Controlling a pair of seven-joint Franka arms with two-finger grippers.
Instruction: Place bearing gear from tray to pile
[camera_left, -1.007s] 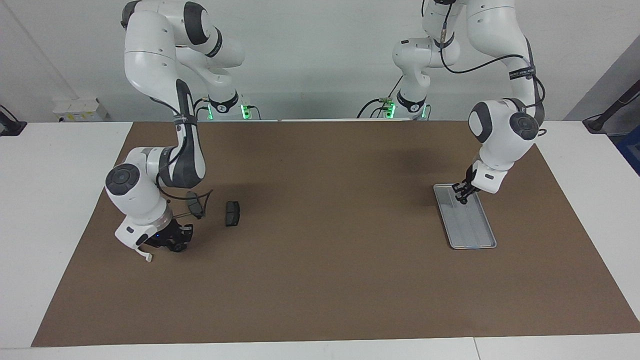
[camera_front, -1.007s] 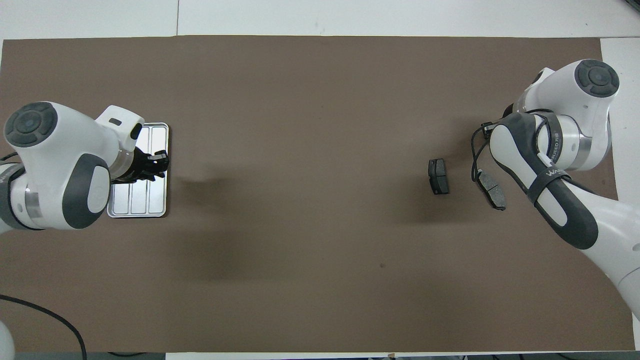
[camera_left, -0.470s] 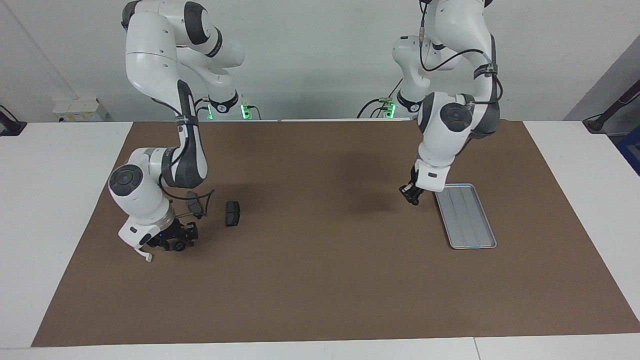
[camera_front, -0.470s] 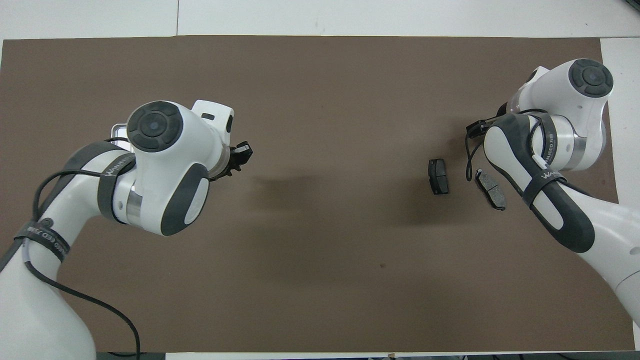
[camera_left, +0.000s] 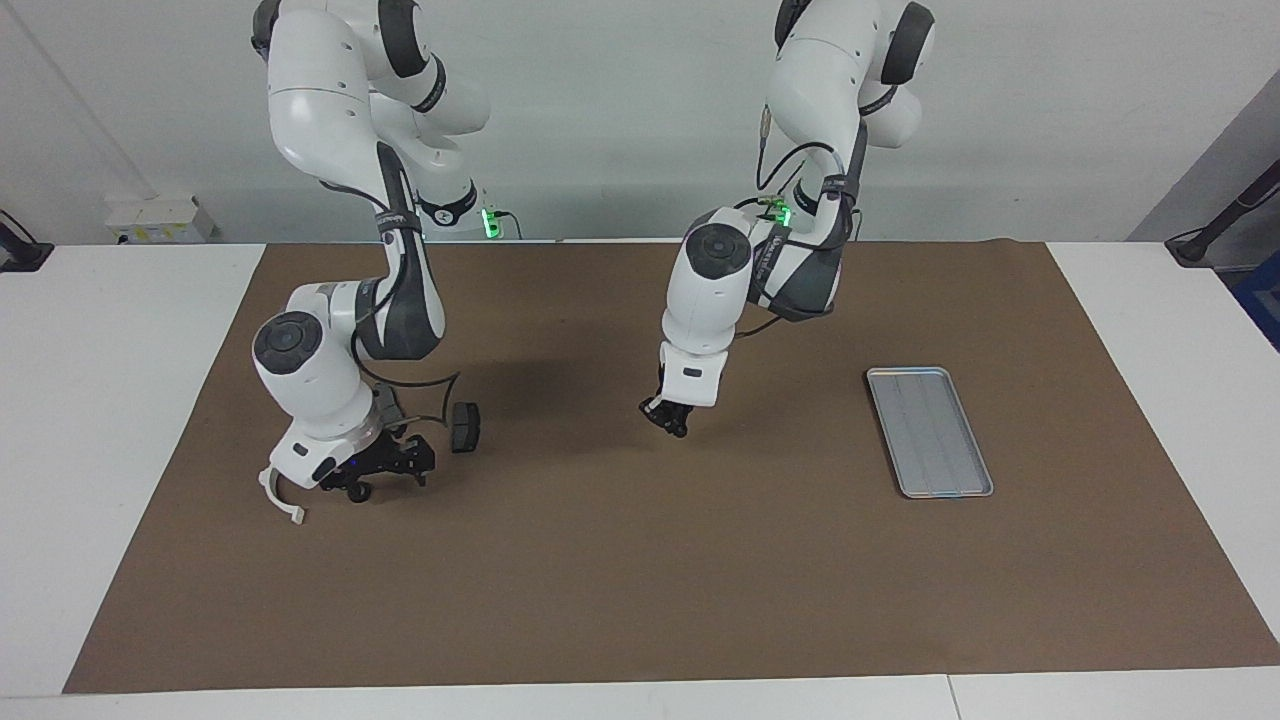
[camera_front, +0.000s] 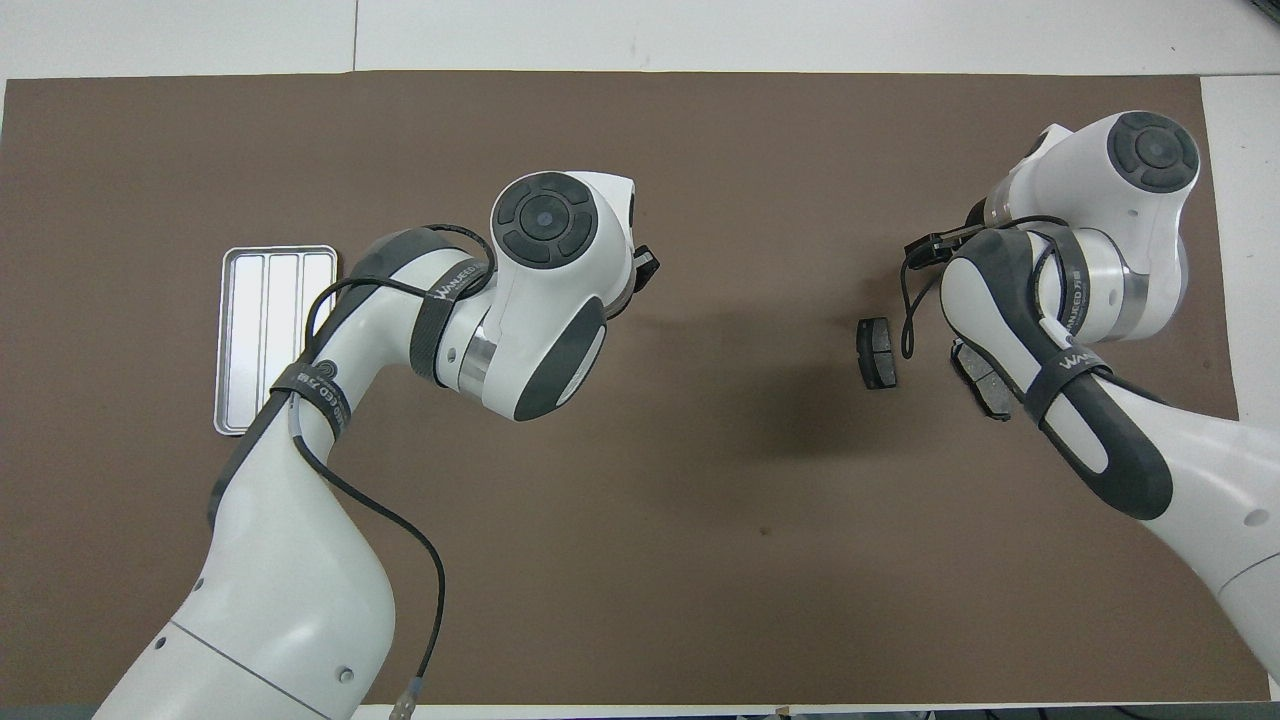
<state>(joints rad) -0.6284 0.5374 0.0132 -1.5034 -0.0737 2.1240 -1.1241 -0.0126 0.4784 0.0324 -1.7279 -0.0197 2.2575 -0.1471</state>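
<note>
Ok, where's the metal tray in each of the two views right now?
Facing view: the tray lies on the brown mat toward the left arm's end of the table, at the picture's right.
Overhead view: the tray sits at the picture's left, partly covered at one corner by the left arm.
Shared landmark: the dark brake pad toward the right arm's end.

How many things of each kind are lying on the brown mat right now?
Metal tray: 1
Dark brake pads: 2, one partly hidden under the right arm
White curved bracket: 1
Total: 4
</note>
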